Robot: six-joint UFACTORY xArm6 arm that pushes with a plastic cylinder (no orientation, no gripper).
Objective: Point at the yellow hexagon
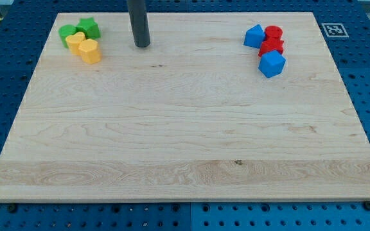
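Observation:
My tip [142, 45] rests on the wooden board near the view's top, left of centre. To its left lies a cluster of blocks: a yellow hexagon [75, 42], a yellow heart-like block [90, 51] touching it on the left, a green round block [67, 31] and a green star [89, 27] behind them. My tip stands about a hundred pixels to the right of the yellow hexagon, apart from every block.
At the view's top right lies a second cluster: a blue block [254, 36], a red cylinder [273, 33], a red block [272, 46] and a blue block [272, 64]. A printed marker tag [333, 29] sits beside the board's top right corner. The board [185, 141] lies on a blue pegboard table.

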